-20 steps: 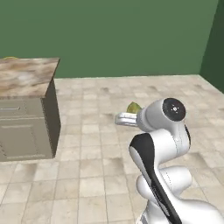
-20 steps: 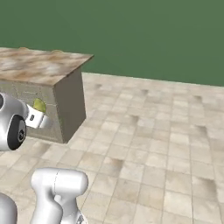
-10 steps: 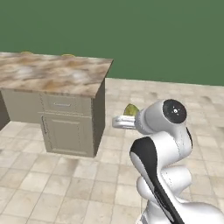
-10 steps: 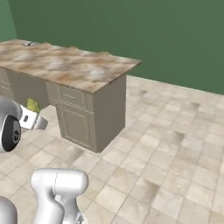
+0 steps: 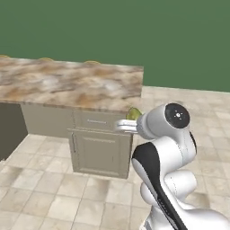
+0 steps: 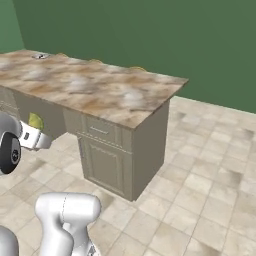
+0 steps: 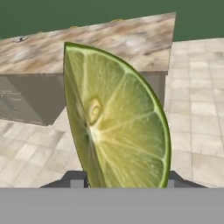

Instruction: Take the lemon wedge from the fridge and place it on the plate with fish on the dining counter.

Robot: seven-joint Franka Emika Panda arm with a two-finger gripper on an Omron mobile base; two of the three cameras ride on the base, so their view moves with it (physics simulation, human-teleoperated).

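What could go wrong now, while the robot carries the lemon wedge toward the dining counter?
1. The lemon wedge sticks far out of the end effector, held only at its base, so it may slip.
2. The wedge hangs at about the height of the dining counter top, so it might strike the edge.

A dark green wall (image 5: 134, 36) is seen across the back of the room, and it is met at its foot by a floor (image 6: 210, 165) laid in beige stone tiles with pale grout lines. The tiles (image 5: 45, 188) are mottled in cream and light brown. In the left base view, a dark opening (image 5: 9, 130) is seen at the left edge, low down beside the beige panels; what lies inside it cannot be told. In the hand view the same green wall (image 7: 87, 13) is shown along the top and the tiled floor (image 7: 197, 109) at the right
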